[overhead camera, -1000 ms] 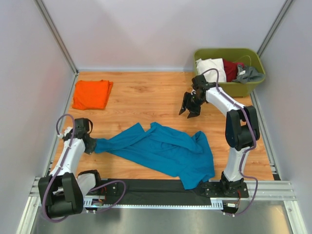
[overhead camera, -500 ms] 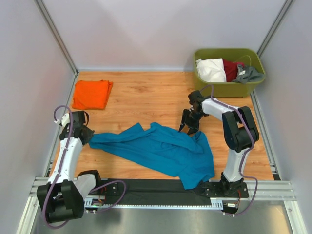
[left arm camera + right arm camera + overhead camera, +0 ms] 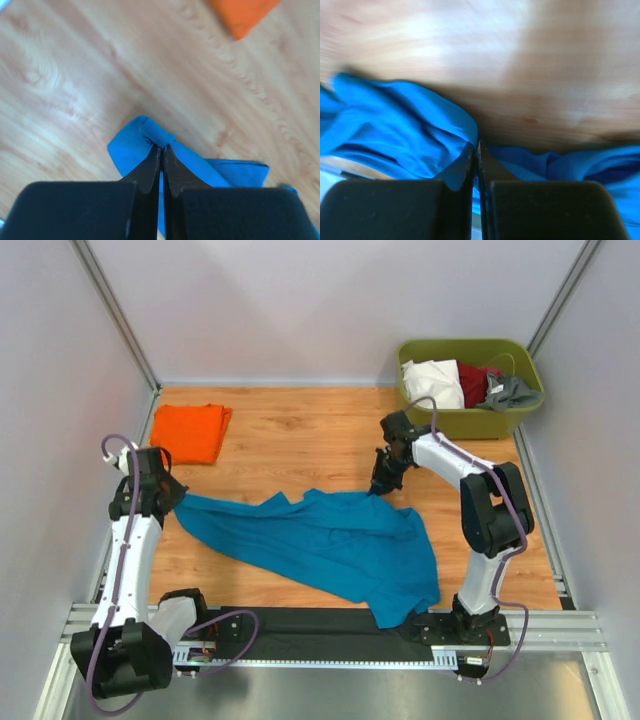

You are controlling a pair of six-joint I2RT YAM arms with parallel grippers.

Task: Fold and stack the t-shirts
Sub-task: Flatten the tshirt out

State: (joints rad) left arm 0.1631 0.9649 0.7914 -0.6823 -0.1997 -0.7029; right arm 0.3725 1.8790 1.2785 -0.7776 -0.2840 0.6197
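The teal shirt (image 3: 330, 545) lies spread and rumpled across the near half of the table (image 3: 300, 435), running from the left arm's side to the near right; there one corner overlaps the dark strip (image 3: 300, 625) along the table's near edge. The left end effector (image 3: 161, 148) has its fingers pressed together on a small fold at the shirt's left tip; a nub of blue cloth pokes out beyond the fingertips in the left wrist view; that end of the shirt is drawn into a narrow point toward it. The right end effector (image 3: 476, 146) is likewise pressed together, pinching the shirt's far edge near the middle of the table; blue cloth is bunched on both sides of its tips; the right wrist view is blurred. The orange shirt (image 3: 188, 433) lies folded at the far left of the table, well apart from the teal one; a green tub (image 3: 470, 423) stands at the far right corner, holding white, dark red and grey cloths.
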